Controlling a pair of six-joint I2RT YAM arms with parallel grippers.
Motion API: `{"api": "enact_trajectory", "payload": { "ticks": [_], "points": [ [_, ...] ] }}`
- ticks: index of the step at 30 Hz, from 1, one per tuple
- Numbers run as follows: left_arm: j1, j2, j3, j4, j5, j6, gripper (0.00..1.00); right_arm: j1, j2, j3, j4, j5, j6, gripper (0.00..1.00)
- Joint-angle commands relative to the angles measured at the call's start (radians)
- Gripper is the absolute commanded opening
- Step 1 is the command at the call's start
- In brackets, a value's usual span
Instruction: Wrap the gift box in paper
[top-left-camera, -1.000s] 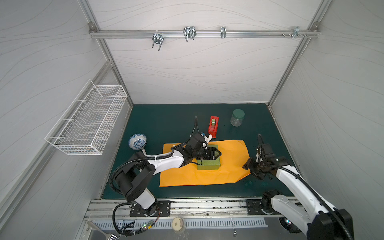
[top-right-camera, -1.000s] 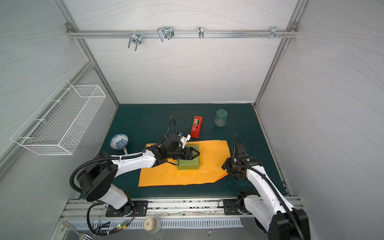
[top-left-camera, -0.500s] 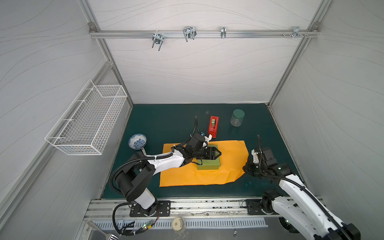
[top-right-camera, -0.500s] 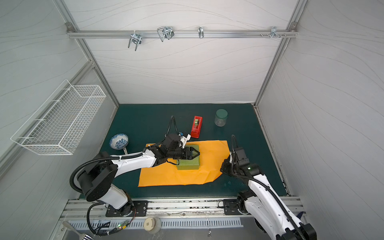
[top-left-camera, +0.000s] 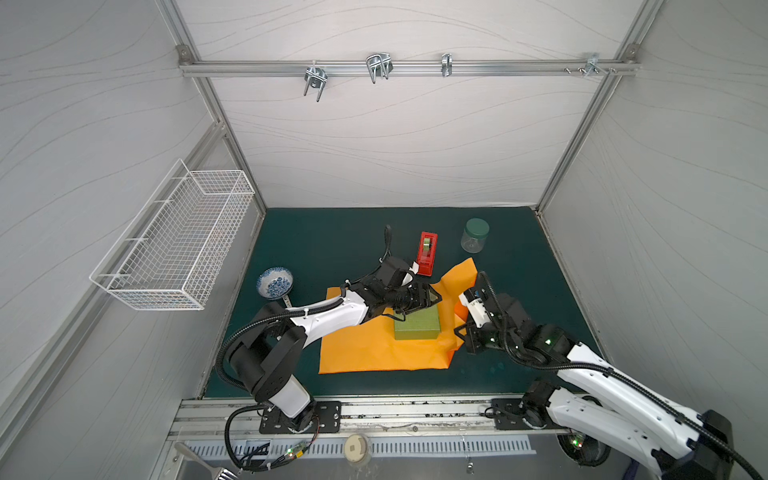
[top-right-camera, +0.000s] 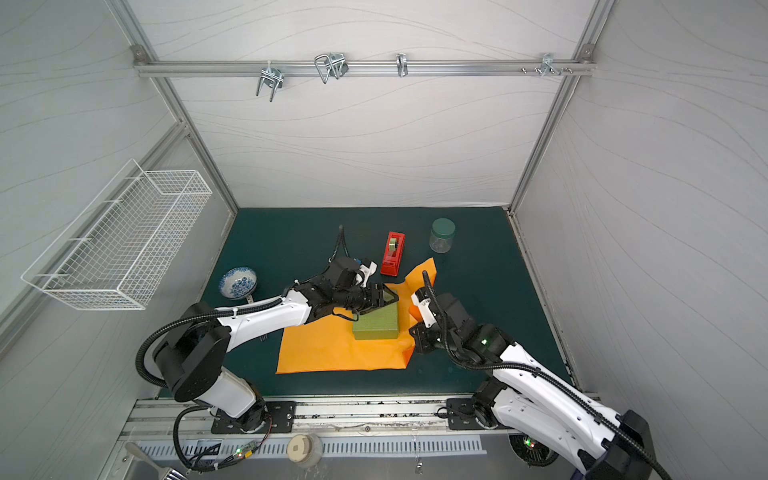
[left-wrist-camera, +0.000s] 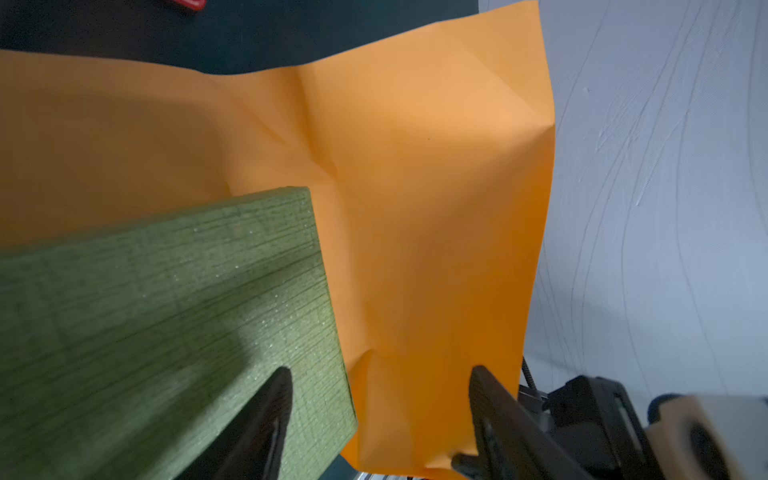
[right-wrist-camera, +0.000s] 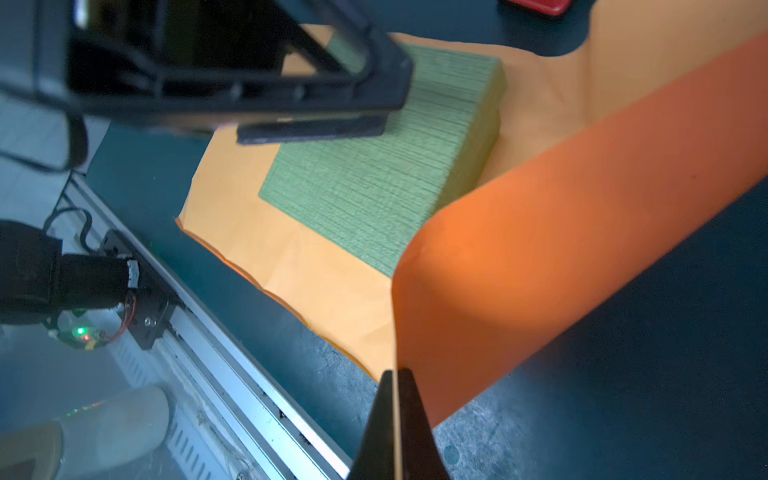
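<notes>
The olive-green gift box (top-left-camera: 417, 328) (top-right-camera: 376, 326) lies on the orange paper (top-left-camera: 374, 353) (top-right-camera: 332, 349) on the dark green mat. My left gripper (top-left-camera: 430, 296) (top-right-camera: 387, 296) (left-wrist-camera: 380, 370) is open at the box's far right corner. One finger is over the box top (left-wrist-camera: 166, 311) and the other is past its edge, in front of the raised paper (left-wrist-camera: 415, 208). My right gripper (top-left-camera: 456, 332) (top-right-camera: 411, 330) (right-wrist-camera: 395, 372) is shut on the paper's right edge. It holds that side (right-wrist-camera: 540, 249) lifted beside the box (right-wrist-camera: 374, 174).
A red tape dispenser (top-left-camera: 427, 258) (top-right-camera: 392, 253) lies just behind the paper. A green-lidded clear jar (top-left-camera: 475, 235) (top-right-camera: 442, 235) stands at the back right and a blue-and-white bowl (top-left-camera: 274, 282) (top-right-camera: 237, 282) at the left. A wire basket (top-left-camera: 178, 245) hangs on the left wall.
My right gripper has closed on the paper's right edge and raised it toward the box, so the flat right side now stands up. The left arm has moved only slightly.
</notes>
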Motion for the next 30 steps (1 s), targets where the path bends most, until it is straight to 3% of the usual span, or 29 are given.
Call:
{"api": "enact_trajectory", "payload": {
  "ticks": [1, 14, 24, 30],
  "points": [
    [0.011, -0.043, 0.049, -0.034, 0.024, -0.037, 0.70, 0.057, 0.012, 0.022, 0.078, 0.050, -0.091, 0.02],
    [0.010, -0.106, 0.012, 0.059, 0.036, -0.018, 0.70, 0.095, 0.063, 0.023, 0.163, 0.036, -0.085, 0.03],
    [0.000, -0.018, 0.080, 0.061, 0.114, 0.083, 0.63, 0.114, 0.091, 0.021, 0.199, 0.037, -0.085, 0.03],
    [-0.024, 0.036, 0.133, -0.018, 0.069, 0.165, 0.60, 0.130, 0.105, 0.018, 0.215, 0.034, -0.092, 0.02]
  ]
}}
